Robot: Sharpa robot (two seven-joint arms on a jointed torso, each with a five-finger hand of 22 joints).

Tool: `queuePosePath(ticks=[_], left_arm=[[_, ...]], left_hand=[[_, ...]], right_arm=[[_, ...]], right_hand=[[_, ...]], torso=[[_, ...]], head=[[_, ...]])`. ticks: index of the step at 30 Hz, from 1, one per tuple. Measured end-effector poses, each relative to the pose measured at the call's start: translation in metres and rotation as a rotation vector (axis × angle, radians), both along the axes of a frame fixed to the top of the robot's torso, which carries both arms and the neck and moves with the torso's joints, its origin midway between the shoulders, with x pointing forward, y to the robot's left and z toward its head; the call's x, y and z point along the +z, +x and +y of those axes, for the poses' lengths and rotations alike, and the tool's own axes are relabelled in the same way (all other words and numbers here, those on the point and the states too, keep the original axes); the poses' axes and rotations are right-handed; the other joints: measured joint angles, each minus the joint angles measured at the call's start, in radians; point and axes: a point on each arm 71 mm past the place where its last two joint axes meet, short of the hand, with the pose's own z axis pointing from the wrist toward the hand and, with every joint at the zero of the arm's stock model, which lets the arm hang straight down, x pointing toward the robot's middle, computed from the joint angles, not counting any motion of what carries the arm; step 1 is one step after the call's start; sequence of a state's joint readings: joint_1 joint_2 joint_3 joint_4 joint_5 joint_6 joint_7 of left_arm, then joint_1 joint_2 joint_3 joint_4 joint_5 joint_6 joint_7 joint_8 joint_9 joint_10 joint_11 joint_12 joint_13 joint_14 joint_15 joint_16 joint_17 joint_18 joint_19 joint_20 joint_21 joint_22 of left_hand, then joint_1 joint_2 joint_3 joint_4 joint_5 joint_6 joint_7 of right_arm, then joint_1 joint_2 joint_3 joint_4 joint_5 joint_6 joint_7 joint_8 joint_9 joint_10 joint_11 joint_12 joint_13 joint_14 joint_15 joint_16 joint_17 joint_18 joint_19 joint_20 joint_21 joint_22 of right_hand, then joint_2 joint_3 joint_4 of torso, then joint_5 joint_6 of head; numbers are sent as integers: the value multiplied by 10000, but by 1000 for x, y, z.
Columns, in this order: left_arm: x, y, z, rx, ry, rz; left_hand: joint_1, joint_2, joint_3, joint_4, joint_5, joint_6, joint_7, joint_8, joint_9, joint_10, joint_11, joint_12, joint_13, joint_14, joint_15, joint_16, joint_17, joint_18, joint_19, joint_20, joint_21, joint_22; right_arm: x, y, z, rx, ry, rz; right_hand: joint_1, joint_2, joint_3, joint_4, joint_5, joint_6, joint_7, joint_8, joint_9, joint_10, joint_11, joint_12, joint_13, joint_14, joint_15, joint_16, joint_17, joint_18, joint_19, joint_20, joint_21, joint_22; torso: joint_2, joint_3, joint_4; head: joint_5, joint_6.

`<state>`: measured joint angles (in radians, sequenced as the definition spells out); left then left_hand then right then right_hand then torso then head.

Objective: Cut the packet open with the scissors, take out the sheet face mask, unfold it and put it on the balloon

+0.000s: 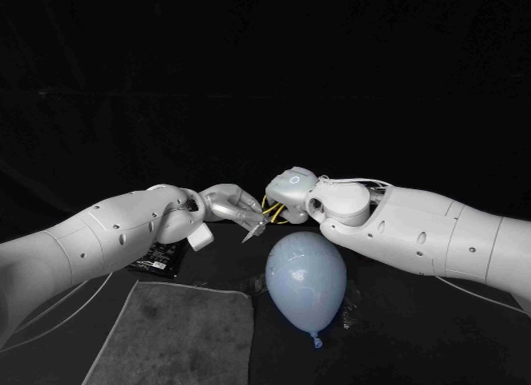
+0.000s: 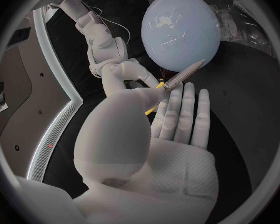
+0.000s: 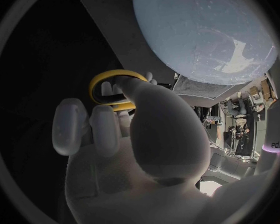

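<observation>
Right hand [image 1: 297, 186] grips scissors [image 2: 184, 76] through yellow loops. Left hand [image 1: 229, 204] still pinching the blades. Balloon [image 1: 306, 277] lies mid-table, towards front edge.

The pale blue rubber balloon [image 1: 305, 277] is laid near the front edge of the black table [image 1: 439, 345], knot toward that edge. The grey cloth mat [image 1: 179, 337] is spread to its left, at the front edge. The flat black packet [image 1: 161, 258] is placed just behind the mat's back left corner. The yellow-handled steel scissors [image 2: 184, 76] are held behind the balloon by the right hand [image 1: 294, 186], the left hand [image 1: 231, 204] pinching their blades.
</observation>
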<state>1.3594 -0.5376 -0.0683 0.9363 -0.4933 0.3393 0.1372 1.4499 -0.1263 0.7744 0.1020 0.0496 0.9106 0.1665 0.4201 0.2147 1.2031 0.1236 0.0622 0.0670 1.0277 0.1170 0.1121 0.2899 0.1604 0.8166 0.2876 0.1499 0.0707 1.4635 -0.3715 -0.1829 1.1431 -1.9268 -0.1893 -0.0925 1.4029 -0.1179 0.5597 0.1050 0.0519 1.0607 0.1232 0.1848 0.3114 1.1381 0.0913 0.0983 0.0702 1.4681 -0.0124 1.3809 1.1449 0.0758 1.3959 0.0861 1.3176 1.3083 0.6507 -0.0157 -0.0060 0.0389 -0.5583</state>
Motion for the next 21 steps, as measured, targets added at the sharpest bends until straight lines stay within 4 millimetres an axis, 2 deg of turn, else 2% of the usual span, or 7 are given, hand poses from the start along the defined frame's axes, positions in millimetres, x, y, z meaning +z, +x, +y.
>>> queuePosePath(ticks=[7,10,16,17,18,19,21], left_arm=[[3,0,3,87,-115,59],[4,0,3,113,-165,87],[6,1,3,264,-373,151],[6,1,3,324,-453,159],[7,2,3,381,-522,161],[8,2,3,445,-593,161],[10,3,4,635,-770,158]], left_hand=[[-1,1,28,27,-2,-3,3,-18,0,0,1,0,0,0,1,-38,11,-1,0,0,0,-1],[-1,1,28,27,-13,-17,17,-17,0,0,2,0,0,1,1,-39,11,-2,0,0,0,-1],[-293,152,70,69,-36,-125,124,42,1,-99,105,0,-7,-53,83,-138,30,-8,0,0,0,-1],[-505,104,-24,165,-35,-247,189,51,512,-250,216,-2,-33,-141,144,-201,30,-64,0,0,0,-9],[-697,14,-209,361,-29,-408,248,-21,2125,-477,275,-2,-47,-238,166,-246,28,-65,-23,23,0,-19],[-918,-188,-530,537,63,-636,368,-193,2758,-752,378,-2,-59,-343,238,-299,22,-65,-74,50,-50,-36],[-1377,-509,-1182,897,25,-1025,408,-609,2904,-1310,495,-2,-54,-563,337,-387,-4,-66,-372,38,-211,-66]], right_arm=[[-2,2,-3,-11,102,110],[-2,3,-3,-30,153,136],[-3,4,-6,-195,278,171],[-3,4,-7,-253,321,178],[-3,4,-8,-283,364,189],[-4,4,-8,-316,412,198],[-5,3,-9,-393,516,225]], right_hand=[[-266,266,369,-97,0,-175,-120,631,911,105,92,138,71,-10,-14,79,-2,-1,268,-25,467,0],[-294,294,442,-160,0,-344,-222,783,1205,105,92,530,320,-31,-231,79,-2,-147,371,-128,583,-1],[-528,528,535,-181,0,-597,-357,1256,1908,103,92,1850,1815,-28,-477,78,-25,-151,436,-307,632,-7],[-670,669,563,-209,0,-666,-398,1353,2025,103,93,1974,3102,-17,-489,120,14,-151,463,-334,680,-9],[-779,779,565,-210,-3,-781,-425,1456,2162,103,93,2124,5043,-17,-489,224,181,-152,510,-381,762,-10],[-873,867,604,-248,-6,-854,-420,1541,2285,102,94,2280,6302,-16,-489,378,489,-153,555,-425,867,-10],[-1006,932,721,-363,-44,-929,-446,1704,2478,101,95,2484,7915,-16,-490,658,1053,-153,627,-458,1049,-10]], torso=[[-2,1,-3],[-5,0,-7],[-12,0,-11],[-13,-1,-11],[-14,0,-11],[-15,0,-11],[-16,2,-11]], head=[[7,2],[15,4],[19,26],[19,30],[21,36],[23,41],[22,45]])
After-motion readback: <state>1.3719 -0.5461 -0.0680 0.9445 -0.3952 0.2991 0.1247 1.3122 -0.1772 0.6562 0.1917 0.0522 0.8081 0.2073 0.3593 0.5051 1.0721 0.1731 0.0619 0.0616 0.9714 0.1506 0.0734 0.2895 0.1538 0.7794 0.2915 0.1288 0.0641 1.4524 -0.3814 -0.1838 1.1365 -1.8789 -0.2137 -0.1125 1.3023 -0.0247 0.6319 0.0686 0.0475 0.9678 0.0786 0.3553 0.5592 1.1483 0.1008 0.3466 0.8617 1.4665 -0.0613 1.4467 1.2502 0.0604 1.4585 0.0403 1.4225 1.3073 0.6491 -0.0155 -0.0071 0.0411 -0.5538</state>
